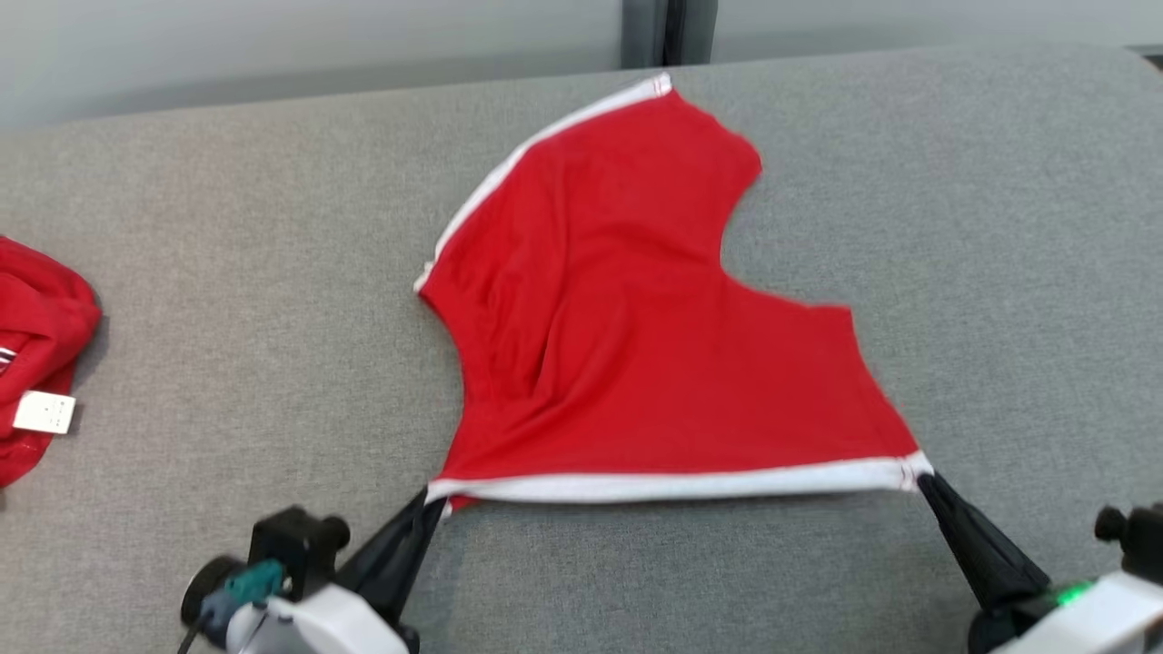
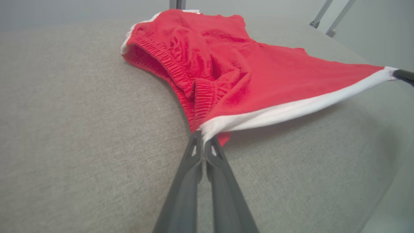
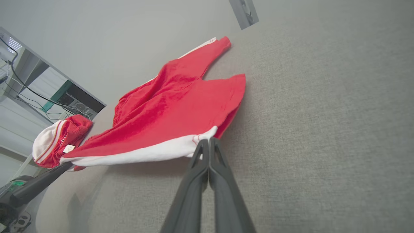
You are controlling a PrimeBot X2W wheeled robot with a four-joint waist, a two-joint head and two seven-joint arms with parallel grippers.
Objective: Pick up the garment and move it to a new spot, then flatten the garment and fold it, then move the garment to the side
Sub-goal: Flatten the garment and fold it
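Red garment (image 1: 636, 345), stretched between the jaws: one white-hem corner is clamped by the left gripper (image 1: 436, 502), the other by the right gripper (image 1: 923, 480).

Grey cloth-covered table with two red pieces of clothing on it.
The table (image 1: 200, 236) is covered in plain grey fabric. A red garment (image 1: 636, 327) with white trim lies spread near its middle, its far end close to the back edge and its near white hem raised a little off the surface. Well apart, at the left, sits a crumpled red bundle (image 1: 41, 336) with a white tag (image 1: 44, 413).
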